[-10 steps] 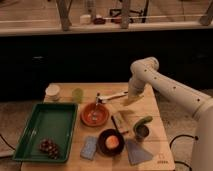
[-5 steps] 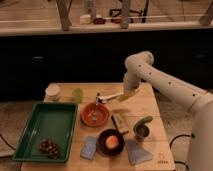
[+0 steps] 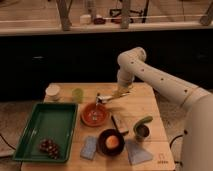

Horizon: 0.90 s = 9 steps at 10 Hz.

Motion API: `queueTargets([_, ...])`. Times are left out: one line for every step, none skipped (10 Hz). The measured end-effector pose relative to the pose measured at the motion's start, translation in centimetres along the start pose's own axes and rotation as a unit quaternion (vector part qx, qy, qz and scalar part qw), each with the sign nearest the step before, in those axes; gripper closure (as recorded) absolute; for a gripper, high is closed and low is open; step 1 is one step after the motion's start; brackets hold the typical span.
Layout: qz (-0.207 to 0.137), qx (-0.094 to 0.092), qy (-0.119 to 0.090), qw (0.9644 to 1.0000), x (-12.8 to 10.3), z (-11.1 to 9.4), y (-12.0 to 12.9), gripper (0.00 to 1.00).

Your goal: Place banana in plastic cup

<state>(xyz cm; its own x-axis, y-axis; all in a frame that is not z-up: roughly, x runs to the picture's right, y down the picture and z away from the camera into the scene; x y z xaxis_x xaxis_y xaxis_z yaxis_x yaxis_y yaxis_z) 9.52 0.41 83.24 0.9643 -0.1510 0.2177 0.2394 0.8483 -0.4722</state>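
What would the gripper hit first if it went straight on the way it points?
That can't be told: the shut gripper is above the orange bowl's far rim, but its height and just which way it points are unclear.

Closed claw above orange bowl, any load indistinct, arm cropped at right

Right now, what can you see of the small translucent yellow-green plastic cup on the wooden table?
The plastic cup is a short, see-through yellow-green cylinder, standing upright near the wooden table's back edge. The white round cup stands to its left, apart. The gripper, shut, hovers to its right above the orange bowl, not touching it.
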Motion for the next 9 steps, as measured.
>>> queueTargets([-0.002,0.004,0.001,1.0,-0.2,-0.1,-0.5,0.99])
queueTargets([-0.005,0.009,0.003,0.9999,-0.6,-0.1,-1.0,0.99])
queueTargets([-0.007,0.013,-0.001,0.9999,-1.5,0.0,-1.5,0.99])
queueTargets([-0.011,0.017,-0.003,0.9998,-2.4,0.3,-2.0,0.99])
queueTargets([-0.012,0.022,-0.005,0.9997,-3.2,0.4,-2.5,0.99])
queueTargets([-0.013,0.026,-0.007,0.9996,-3.5,0.4,-2.7,0.99])
queueTargets([-0.013,0.029,-0.008,0.9995,-3.6,0.4,-2.9,0.99])
queueTargets([-0.013,0.033,-0.009,0.9993,-3.7,0.5,-3.4,0.99])
queueTargets([-0.013,0.036,-0.011,0.9992,-4.1,0.6,-3.8,0.99])
